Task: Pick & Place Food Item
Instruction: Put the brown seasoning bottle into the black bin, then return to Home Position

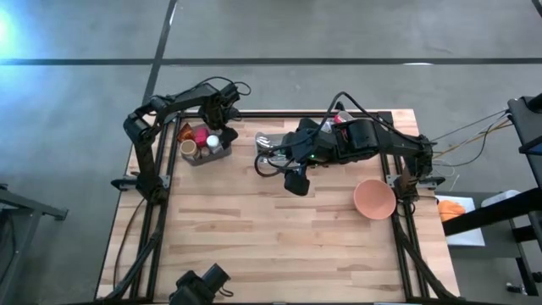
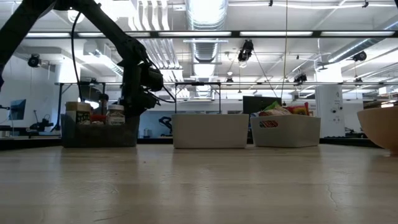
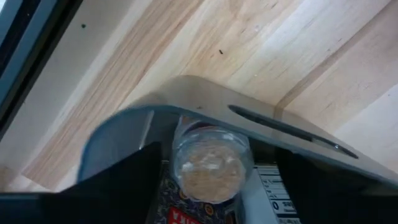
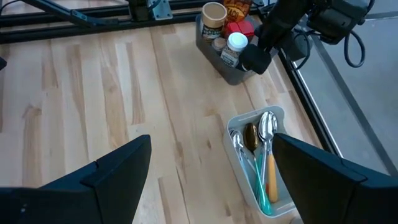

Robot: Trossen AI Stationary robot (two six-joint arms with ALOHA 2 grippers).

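We see a wooden table (image 1: 279, 237) from above. In the upper left of the top picture sits a grey bin (image 1: 206, 156) full of jars and packets. The left gripper (image 1: 222, 127) hangs right over the back of that bin. In its own wrist picture, a small jar (image 3: 210, 163) with a clear lid stands in the bin between the two dark fingers (image 3: 121, 180). The fingers are spread wide on each side of the jar, and we cannot tell if they touch it. The right gripper (image 1: 295, 180) hangs over the middle of the table, with its jaws wide and nothing in them. Just below it in its wrist picture is a white tray (image 4: 283, 205) of spoons (image 4: 264, 134). A pink bowl (image 1: 374, 198) sits near the right edge of the table. In the low picture, a second white bin (image 2: 286, 132) holding food packets stands far back on the right.
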